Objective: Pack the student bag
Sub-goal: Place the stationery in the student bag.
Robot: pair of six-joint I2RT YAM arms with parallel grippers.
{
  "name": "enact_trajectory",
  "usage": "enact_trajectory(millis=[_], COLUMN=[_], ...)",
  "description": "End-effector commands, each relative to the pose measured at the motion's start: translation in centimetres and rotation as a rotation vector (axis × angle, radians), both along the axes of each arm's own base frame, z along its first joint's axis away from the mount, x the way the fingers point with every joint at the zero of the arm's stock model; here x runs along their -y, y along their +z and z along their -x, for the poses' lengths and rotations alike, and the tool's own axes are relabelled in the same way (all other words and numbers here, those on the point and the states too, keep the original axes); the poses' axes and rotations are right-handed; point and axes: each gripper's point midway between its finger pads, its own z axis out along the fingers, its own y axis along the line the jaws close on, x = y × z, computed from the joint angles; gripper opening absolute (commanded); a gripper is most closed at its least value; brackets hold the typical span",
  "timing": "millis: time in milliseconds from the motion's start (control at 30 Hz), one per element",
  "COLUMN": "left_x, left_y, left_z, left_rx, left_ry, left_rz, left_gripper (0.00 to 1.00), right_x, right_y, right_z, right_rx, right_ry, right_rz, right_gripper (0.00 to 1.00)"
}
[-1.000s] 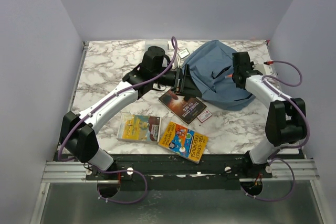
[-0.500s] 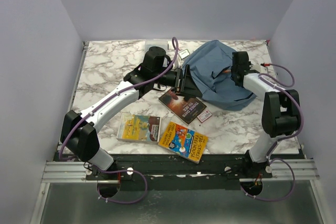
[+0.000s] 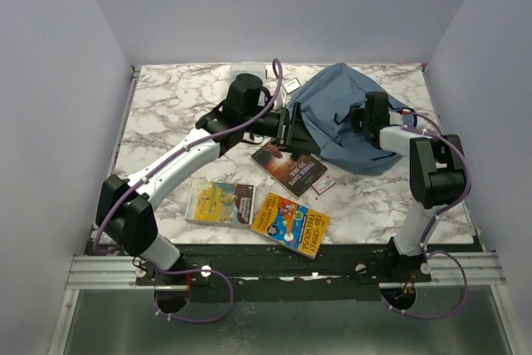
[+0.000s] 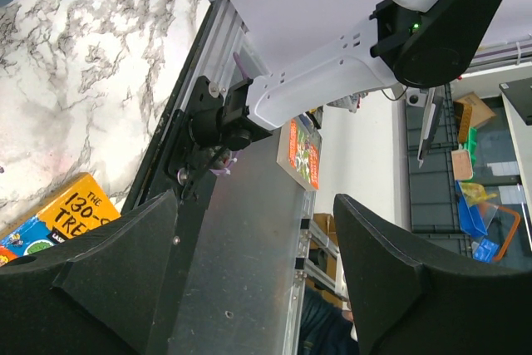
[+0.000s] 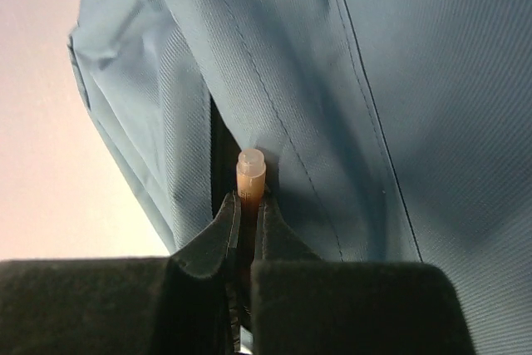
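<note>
Item, backpack [image 3: 337,114]: dusty-blue, lying slumped on the marble table [image 3: 166,106], upper right of centre in the top view. The right claw [image 5: 247,205] is resting against it from the right, pinching a thin orange-tipped stick [image 5: 251,165] whose tip is sitting in a dark fold of the fabric. The left claw [image 4: 256,197] is standing wide open, gripping nothing, just beside the backpack's left edge. A dark book [image 3: 289,164] is lying just below that edge.

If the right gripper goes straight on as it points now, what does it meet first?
Probably the student bag: the right gripper, shut on a small orange cylinder, points into a dark fold in its fabric. The cylinder's tip would touch first; depth unclear.
</note>
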Motion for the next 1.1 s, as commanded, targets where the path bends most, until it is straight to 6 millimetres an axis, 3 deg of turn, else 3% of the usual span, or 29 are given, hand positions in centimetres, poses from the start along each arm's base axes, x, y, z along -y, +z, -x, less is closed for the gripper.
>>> enact_trajectory(millis=[0,100,200,267,433,633,733,867,933,1067], left_x=[-0.2,-0.2,-0.1,-0.1,0.2,0.5,0.6,0.7,0.6,0.7], left_y=[0.9,1.0,1.0,1.0,0.9,0.7,0.8,0.7,0.9,0.6], left_z=[0.4,0.6,0.7,0.7,1.1,1.6,1.7,1.8,1.8,1.8], left_rx=[0.029,0.03,0.037,0.031,0.03,0.02,0.026,0.019,0.029,0.023], left_ry=[-0.012,-0.017,-0.017,-0.018,-0.032,-0.05,-0.053,-0.057,-0.057,-0.057], left_rz=[0.027,0.028,0.03,0.028,0.028,0.025,0.027,0.025,0.03,0.025], left_gripper=[0.79,0.79,0.79,0.79,0.79,0.79,0.79,0.79,0.79,0.79], right_x=[-2.8,-2.9,-2.5,-2.0,-1.2,0.8,2.0,3.3,3.7,3.1], right_y=[2.3,2.1,2.2,1.5,1.5,2.4,2.7,2.4,1.2,0.3], right_z=[-1.1,-0.8,-0.3,0.1,2.0,4.5,5.6,6.0,6.1,4.7], right_rx=[0.16,0.172,0.209,0.16,0.097,0.026,-0.015,-0.062,-0.114,-0.138], right_ry=[0.117,0.15,0.19,0.212,0.267,0.268,0.237,0.194,0.174,0.204], right_rz=[-0.099,-0.089,-0.087,-0.04,0.043,0.195,0.251,0.297,0.287,0.267], right_gripper=[0.01,0.13,0.38,0.44,0.51,0.51,0.46,0.28,0.26,0.13])
